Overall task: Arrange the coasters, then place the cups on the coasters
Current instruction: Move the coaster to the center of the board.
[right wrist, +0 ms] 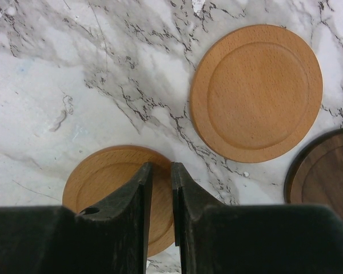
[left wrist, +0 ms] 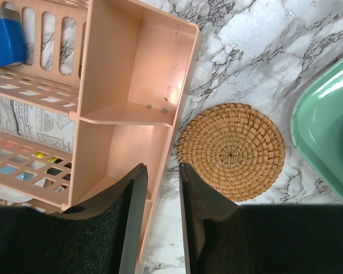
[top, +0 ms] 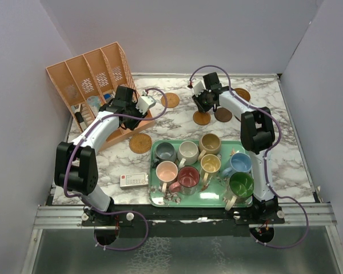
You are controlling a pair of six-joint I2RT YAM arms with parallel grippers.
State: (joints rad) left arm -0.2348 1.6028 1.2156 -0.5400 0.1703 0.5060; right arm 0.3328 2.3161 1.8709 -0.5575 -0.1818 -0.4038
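Observation:
Several cups stand on the green tray (top: 155, 197), among them grey (top: 164, 151), pink (top: 167, 170) and green (top: 240, 184) ones. A woven coaster (top: 140, 142) (left wrist: 231, 151) lies left of the tray. Wooden coasters lie behind it: light (top: 170, 100), tan (top: 201, 118) (right wrist: 103, 182), dark (top: 223, 114) (right wrist: 326, 177), and one at the far right (top: 242, 94) (right wrist: 257, 91). My left gripper (top: 132, 123) (left wrist: 163, 168) hovers beside the woven coaster, jaws slightly apart and empty. My right gripper (top: 204, 107) (right wrist: 160, 165) hangs over the tan coaster's edge, narrowly open, holding nothing.
An orange slotted organizer (top: 91, 85) (left wrist: 131, 68) stands at the back left, right beside my left fingers, with a blue object (left wrist: 6, 34) in it. A small white box (top: 133, 180) lies left of the tray. Walls close in on three sides.

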